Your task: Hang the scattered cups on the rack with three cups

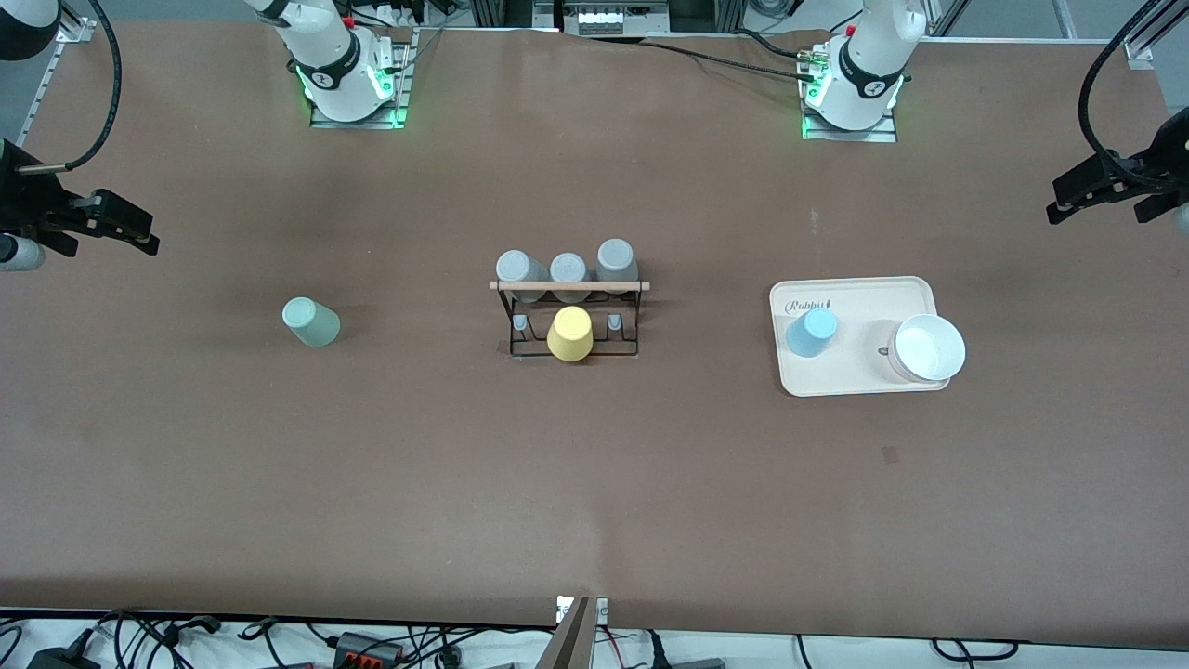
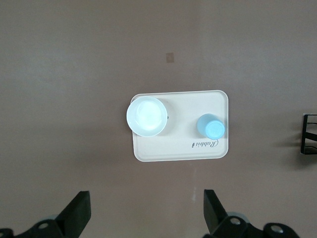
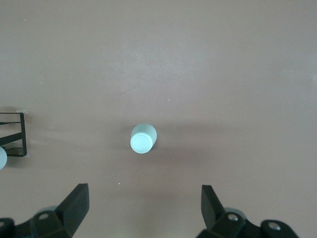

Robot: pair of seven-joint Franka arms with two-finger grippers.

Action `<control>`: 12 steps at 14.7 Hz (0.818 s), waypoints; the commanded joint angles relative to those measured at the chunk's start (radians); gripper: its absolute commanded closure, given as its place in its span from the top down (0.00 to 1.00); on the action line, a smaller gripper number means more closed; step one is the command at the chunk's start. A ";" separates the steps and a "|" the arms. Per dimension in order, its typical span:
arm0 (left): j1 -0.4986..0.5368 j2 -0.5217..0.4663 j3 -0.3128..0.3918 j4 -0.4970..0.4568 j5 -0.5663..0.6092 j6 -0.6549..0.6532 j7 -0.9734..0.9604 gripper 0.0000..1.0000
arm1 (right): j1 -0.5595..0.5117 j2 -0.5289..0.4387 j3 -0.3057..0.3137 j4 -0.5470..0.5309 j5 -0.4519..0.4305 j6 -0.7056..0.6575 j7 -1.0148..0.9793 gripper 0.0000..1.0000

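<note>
At the centre of the table the rack point(image 1: 568, 316) is standing with three grey tumblers point(image 1: 567, 269) sitting on its pegs at the twelve o'clock side and a yellow tumbler point(image 1: 570, 334) sitting on the middle peg at the six o'clock side — a bare peg is showing on each side of the yellow one. The mint cup point(image 1: 311, 322) is resting upside down on the bare table toward the right arm's end, at about nine o'clock from the rack and well apart from it. The blue cup point(image 1: 812, 333) is also resting mouth-down, on the cream tray point(image 1: 859, 381) at about three o'clock from the rack, with a white bowl point(image 1: 927, 348) sharing the tray beside it.

Neither cup is being touched yet, so the step in hand looks like the first approach. Doing it well probably means each arm is coming straight down over its own cup, closing on the walls low enough to grip firmly, then carrying the cup level and lowering it plumb over a free peg without nudging the yellow tumbler; on the tray, the fingers should be staying clear of the bowl.

The right gripper point(image 3: 141, 208) is hovering high over the mint cup, its jaws standing wide apart and holding nothing. The left gripper point(image 2: 146, 210) is hovering high over the tray — jaws likewise spread wide, empty, touching nothing.
</note>
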 commanded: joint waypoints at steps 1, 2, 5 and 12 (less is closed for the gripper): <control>0.003 -0.007 -0.002 -0.006 -0.016 0.002 -0.004 1.00 | -0.009 -0.039 0.006 -0.033 0.002 -0.009 -0.010 1.00; 0.003 -0.007 -0.002 -0.007 -0.015 0.002 -0.004 1.00 | -0.009 -0.037 0.006 -0.037 0.001 -0.009 -0.011 1.00; 0.003 -0.005 -0.002 -0.007 -0.015 0.002 -0.004 1.00 | -0.007 -0.036 0.006 -0.036 0.001 -0.003 -0.010 1.00; -0.018 0.096 -0.048 0.002 -0.016 0.005 -0.053 1.00 | -0.007 -0.023 0.006 -0.028 -0.001 -0.001 -0.010 1.00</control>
